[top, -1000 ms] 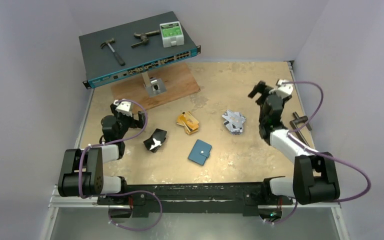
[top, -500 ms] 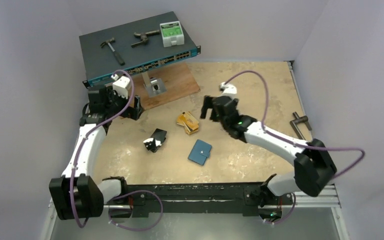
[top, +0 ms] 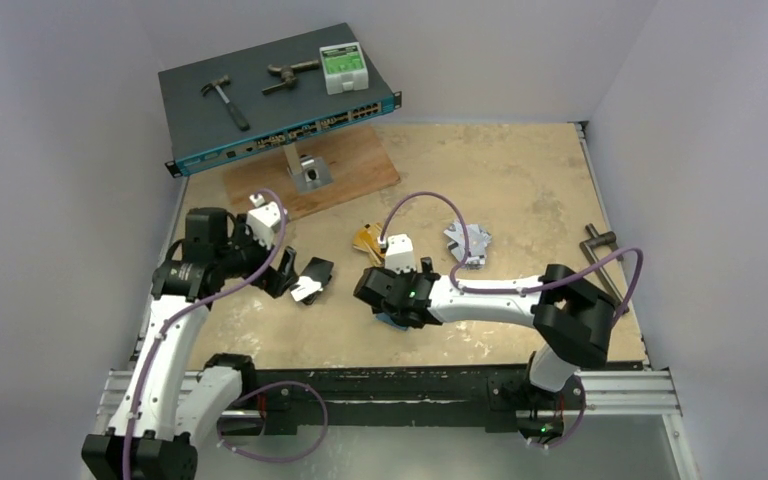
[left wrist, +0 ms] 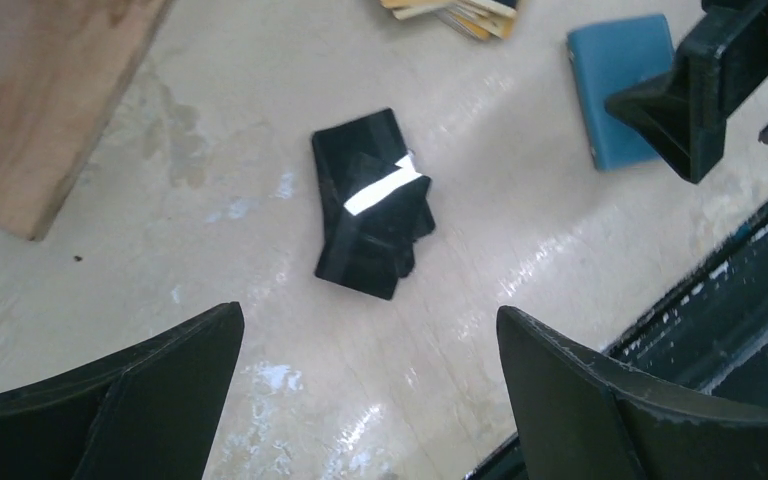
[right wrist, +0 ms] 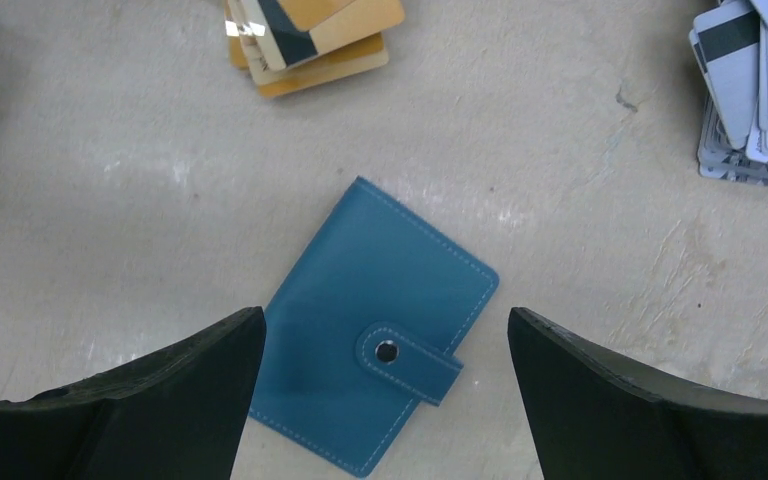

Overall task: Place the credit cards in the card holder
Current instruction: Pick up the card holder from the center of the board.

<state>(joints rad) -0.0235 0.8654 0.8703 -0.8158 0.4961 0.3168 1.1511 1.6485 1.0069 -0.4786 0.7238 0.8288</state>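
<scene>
A: While our right hand [right wrist: 385, 320] hangs wide open, where do we see the card holder [right wrist: 345, 300]?
B: Snapped shut on the tabletop [right wrist: 110, 200], centre of the right wrist view. Our left hand [left wrist: 368, 315] gapes above the black cards [left wrist: 370, 205].

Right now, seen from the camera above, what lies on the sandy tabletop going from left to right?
In order: black cards → gold-orange cards → silver-grey cards → dark metal tool. The teal card holder lies under the right hand, overlapping the gold pile's span, so it is left out.
</scene>
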